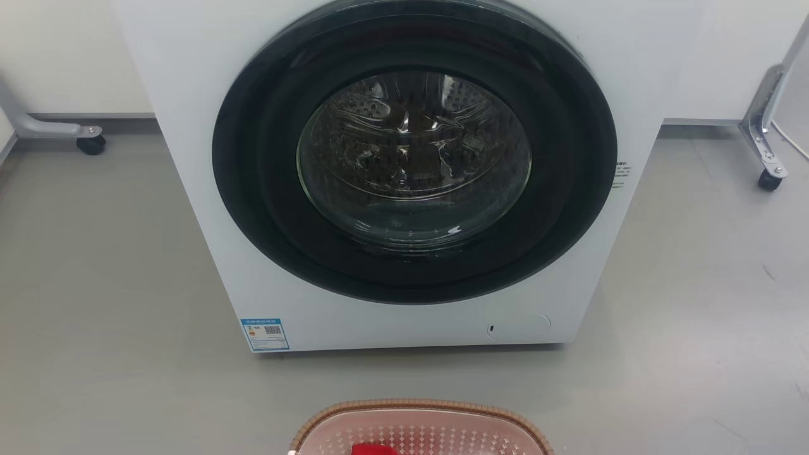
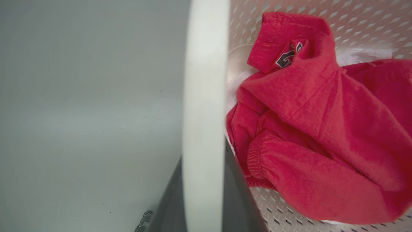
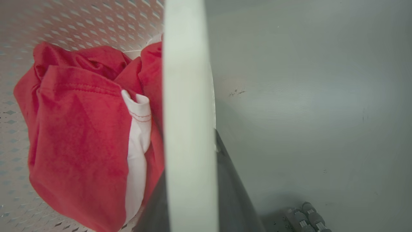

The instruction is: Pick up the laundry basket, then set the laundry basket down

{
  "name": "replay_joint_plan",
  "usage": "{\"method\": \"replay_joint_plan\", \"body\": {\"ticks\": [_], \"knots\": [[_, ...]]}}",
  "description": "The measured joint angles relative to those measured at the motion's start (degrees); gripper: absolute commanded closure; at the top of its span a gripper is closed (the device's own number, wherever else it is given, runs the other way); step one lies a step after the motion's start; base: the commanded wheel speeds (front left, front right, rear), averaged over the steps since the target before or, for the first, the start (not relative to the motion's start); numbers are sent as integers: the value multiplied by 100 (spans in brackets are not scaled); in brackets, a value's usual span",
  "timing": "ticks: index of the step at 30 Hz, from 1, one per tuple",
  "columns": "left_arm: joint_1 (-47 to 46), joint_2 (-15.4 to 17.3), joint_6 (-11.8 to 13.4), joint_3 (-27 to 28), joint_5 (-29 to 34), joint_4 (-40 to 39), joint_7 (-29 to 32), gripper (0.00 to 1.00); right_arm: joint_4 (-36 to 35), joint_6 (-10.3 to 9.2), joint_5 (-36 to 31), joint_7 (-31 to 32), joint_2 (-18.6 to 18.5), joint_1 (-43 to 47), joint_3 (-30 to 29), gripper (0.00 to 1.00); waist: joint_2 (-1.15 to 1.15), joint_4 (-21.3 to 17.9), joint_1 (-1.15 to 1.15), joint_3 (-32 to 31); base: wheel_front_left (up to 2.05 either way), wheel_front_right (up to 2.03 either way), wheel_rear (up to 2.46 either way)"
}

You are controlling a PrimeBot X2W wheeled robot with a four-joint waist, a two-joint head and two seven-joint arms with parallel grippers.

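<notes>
Jaws: clenched, seemingly, on both arms. Head view: laundry basket (image 1: 420, 404) at the near edge, washer (image 1: 189, 189) just beyond. Left wrist view: dark fingers (image 2: 239, 206) flanking the left handle (image 2: 204, 112), red garment (image 2: 322, 129) inside. Right wrist view: same hold mirrored on the right handle (image 3: 188, 112). Both arms apparently reaching down. Likely lift stage; whether off the floor (image 1: 95, 316), cannot tell. Next: raise both arms evenly, keeping level.

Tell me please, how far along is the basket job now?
Done: left gripper and right gripper each grip a white handle of the laundry basket. In hand: the lift; I cannot tell whether it is off the floor. Left: setting it down.
</notes>
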Motion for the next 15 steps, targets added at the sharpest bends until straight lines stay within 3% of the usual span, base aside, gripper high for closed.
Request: {"method": "replay_joint_plan", "body": {"ticks": [15], "knots": [[-2,1,7,-77,-44,2,23,100,60,-24,199,-19,-1,-62,192,100,0,-4,0,7,0,0,0]]}}
